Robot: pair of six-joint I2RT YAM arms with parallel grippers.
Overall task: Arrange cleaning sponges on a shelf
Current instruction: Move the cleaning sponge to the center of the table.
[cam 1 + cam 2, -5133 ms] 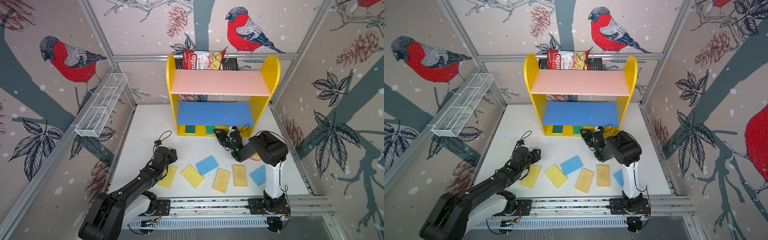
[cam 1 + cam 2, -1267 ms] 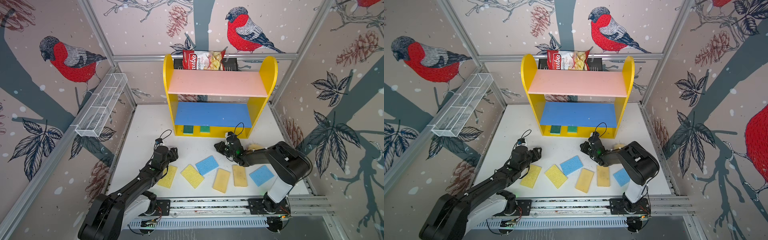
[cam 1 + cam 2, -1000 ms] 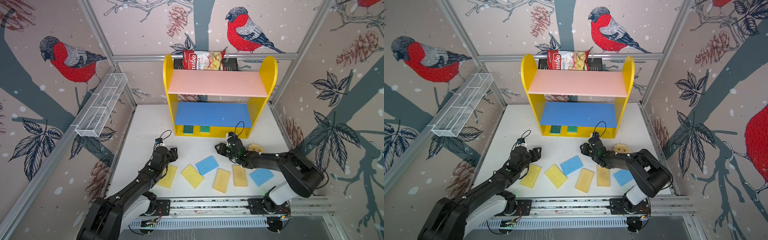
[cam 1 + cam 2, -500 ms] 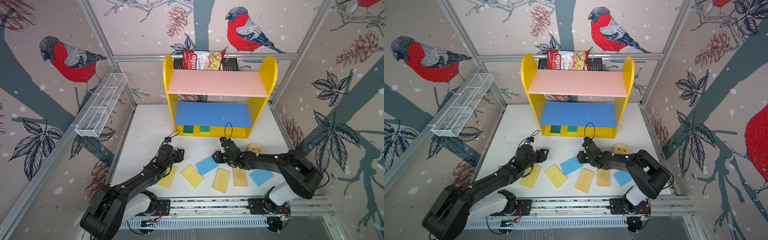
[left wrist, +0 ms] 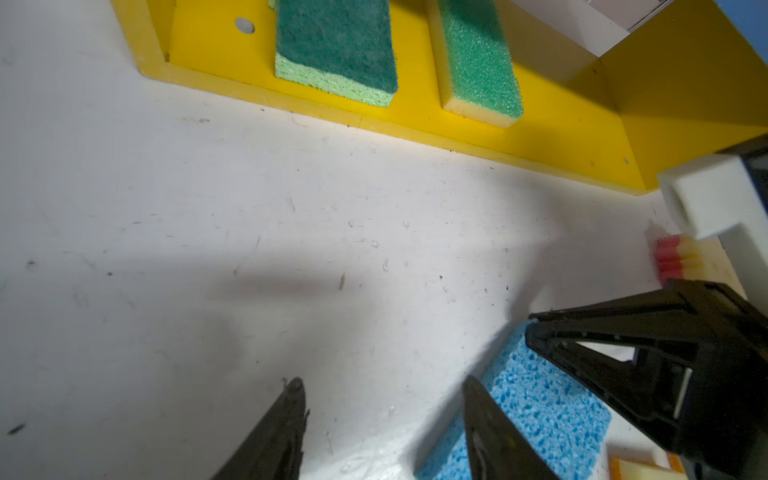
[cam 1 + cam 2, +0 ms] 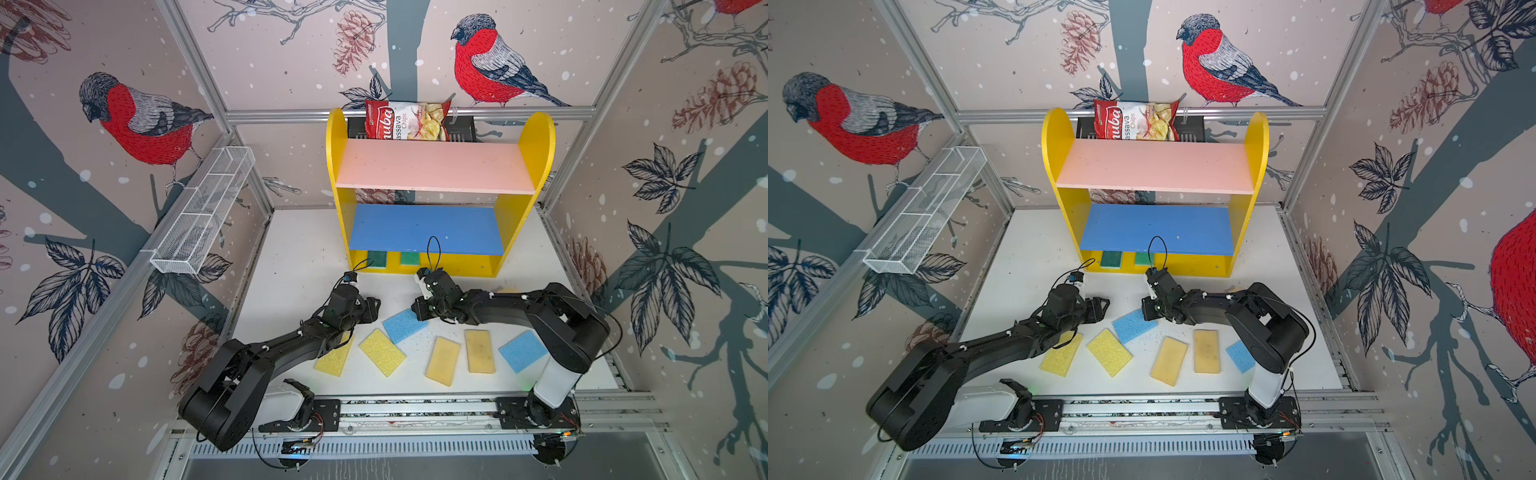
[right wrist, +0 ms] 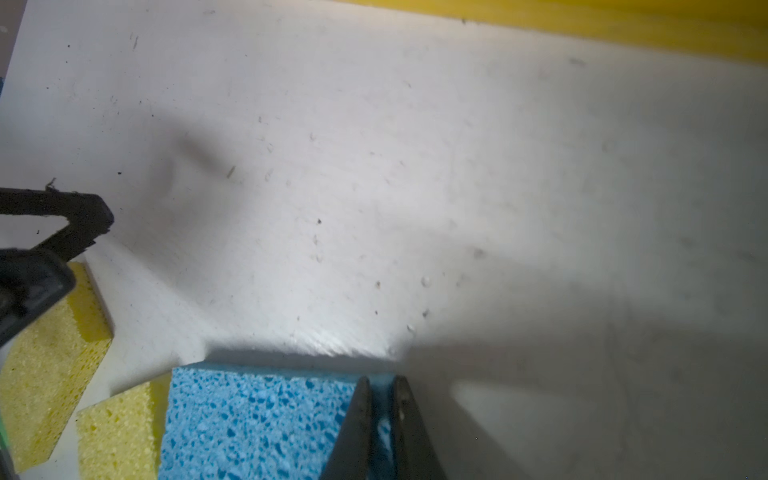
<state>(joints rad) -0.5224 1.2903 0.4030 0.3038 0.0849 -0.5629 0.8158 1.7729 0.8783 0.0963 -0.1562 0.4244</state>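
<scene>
at the far left a white wire-mesh basket (image 6: 203, 212) is hanging on the wall. over the white table (image 6: 299, 257) the left gripper (image 6: 371, 309) is hovering; its two black fingers are standing apart with nothing between them, and in the left wrist view one finger (image 5: 482, 419) is lying just beside the edge of a light blue rectangular foam sponge (image 6: 402, 326). a bright yellow rectangular sponge (image 6: 332, 360) is lying partly under the left arm, and a second bright yellow sponge (image 6: 382, 352) is lying near it. behind them the small three-tier shelf with yellow side panels (image 6: 432, 166) is standing, and two dark green sponges (image 6: 377, 259) are resting side by side on its yellow base. the right gripper (image 7: 381, 380) is pinching a corner of the light blue sponge, its jaws being almost together on the foam. further right two tan-yellow flat sponges (image 6: 443, 360) and another light blue sponge (image 6: 521, 351) are lying flat on the table.
</scene>
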